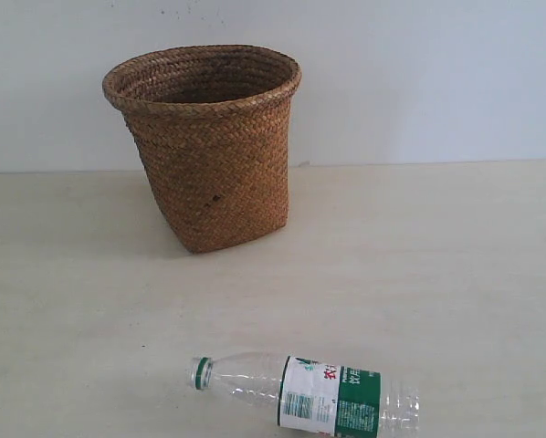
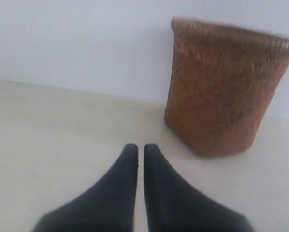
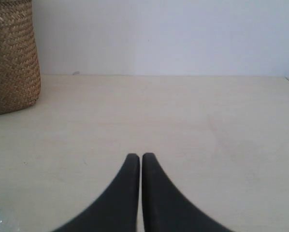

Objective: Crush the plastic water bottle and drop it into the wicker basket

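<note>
Both grippers are pressed together and hold nothing. The left gripper (image 2: pixel 140 147) shows its two black fingers (image 2: pixel 118 193) tip to tip with only a hairline slit between them, and the right gripper (image 3: pixel 141 157) looks the same. Neither appears in the exterior view, so both sit well apart from the work.

The plastic water bottle (image 1: pixel 302 394) lies on its side at the near edge of the pale table (image 1: pixel 437 255), with its green cap (image 1: pixel 198 372) pointing toward the left of the exterior view. It is well apart from the wicker basket (image 1: pixel 218 173), which stands upright farther back, near the white wall (image 1: pixel 419 73).

I judge the step in hand to be the approach to the bottle — its body looks round and uncrushed. To do this well, the fingers should spread before they come down. They should close across the clear wall of the bottle rather than on the cap, which is likely the stiffest part. A round bottle lying on a smooth top may roll, so a straight descent over its long axis seems safest, perhaps with the other gripper steadying the far end.

The bottle's plastic looks thin, glossy and ribbed toward the base, and a slick white-and-green label (image 1: pixel 328 399) wraps its middle. It should buckle easily. The basket is coarse, matte brown weave — a rolled round rim tapering to a squarer base. Its mouth looks wide enough for the drop.
</note>
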{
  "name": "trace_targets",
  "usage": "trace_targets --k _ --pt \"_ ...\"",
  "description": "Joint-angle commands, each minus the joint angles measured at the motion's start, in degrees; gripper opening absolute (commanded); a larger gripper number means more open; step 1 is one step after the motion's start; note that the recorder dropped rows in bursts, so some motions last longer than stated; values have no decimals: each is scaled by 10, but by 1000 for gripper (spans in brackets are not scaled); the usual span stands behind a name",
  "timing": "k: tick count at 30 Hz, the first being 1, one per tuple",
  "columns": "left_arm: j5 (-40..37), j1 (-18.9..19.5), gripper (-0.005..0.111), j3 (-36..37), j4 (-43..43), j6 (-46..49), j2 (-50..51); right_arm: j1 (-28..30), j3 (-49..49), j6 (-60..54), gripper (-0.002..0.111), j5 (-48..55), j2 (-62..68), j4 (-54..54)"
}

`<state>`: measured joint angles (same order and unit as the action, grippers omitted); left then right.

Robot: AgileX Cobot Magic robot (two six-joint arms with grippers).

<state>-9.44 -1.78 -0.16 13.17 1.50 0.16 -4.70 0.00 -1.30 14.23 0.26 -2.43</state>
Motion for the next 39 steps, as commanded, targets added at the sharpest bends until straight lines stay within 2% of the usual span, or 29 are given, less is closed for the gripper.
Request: trace_targets --k 1,9,14,17,21,24,26,29,34,39 --pt "91 1 4 -3 89 -6 -2 1 0 -1 0 -10 -3 -1" --pt "26 -9 4 -130 91 13 -2 1 0 -1 0 -9 -3 0" --pt "-58 -14 4 -235 107 54 35 1 0 -1 0 -9 -3 0" --pt "-126 -14 4 -298 166 168 95 1 0 -1 0 -9 -3 0" --pt "-248 -14 4 -378 305 383 218 1 0 -1 0 -9 -3 0" --pt "-389 -14 4 -428 361 523 338 1 0 -1 0 -9 -3 0" --pt "-472 -14 4 -453 385 567 419 1 0 -1 0 -9 -3 0" --pt "-543 -14 4 -464 444 579 519 1 0 -1 0 -9 -3 0" --pt "-550 -14 4 -464 559 580 650 1 0 -1 0 -9 -3 0" --pt "-474 -14 4 -464 706 589 760 1 0 -1 0 -9 -3 0"
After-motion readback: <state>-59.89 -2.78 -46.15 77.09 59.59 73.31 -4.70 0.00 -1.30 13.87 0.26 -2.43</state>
